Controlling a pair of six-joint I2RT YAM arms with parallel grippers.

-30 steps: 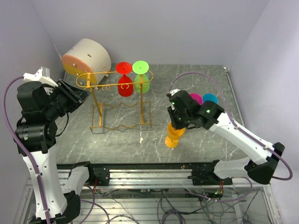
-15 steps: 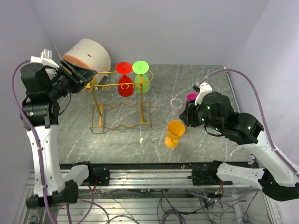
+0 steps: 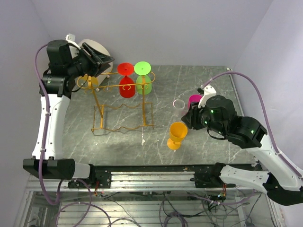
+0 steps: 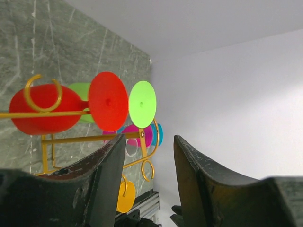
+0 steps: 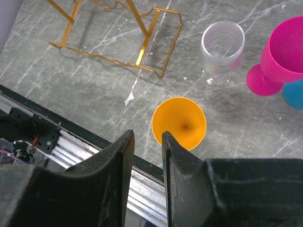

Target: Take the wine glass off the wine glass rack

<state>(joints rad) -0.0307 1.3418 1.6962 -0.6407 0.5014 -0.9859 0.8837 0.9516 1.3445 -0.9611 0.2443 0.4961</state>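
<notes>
The gold wire wine glass rack (image 3: 118, 86) stands at the table's back left. A red wine glass (image 3: 127, 81) and a green wine glass (image 3: 143, 77) hang upside down from its top rail. My left gripper (image 3: 103, 59) is raised at the rail's left end, open and holding nothing. Its wrist view shows the red glass (image 4: 108, 100), the green glass (image 4: 142, 104) and the rack (image 4: 85, 138) beyond the left gripper (image 4: 149, 156). An orange wine glass (image 3: 177, 135) stands upright on the table. My right gripper (image 5: 147, 137) hovers open above the orange glass (image 5: 179, 122), empty.
A clear cup (image 3: 179, 105) and a magenta glass (image 3: 194, 100) stand right of the rack, with a blue glass (image 5: 294, 94) beside them. A white-and-orange drum (image 3: 90, 44) sits behind the left arm. The metal rail (image 3: 151, 177) runs along the near edge.
My right gripper let go of the orange glass, which now stands on the table, and drew back to the right. The left arm rose and swung up to the rack's top, its jaws widening.
</notes>
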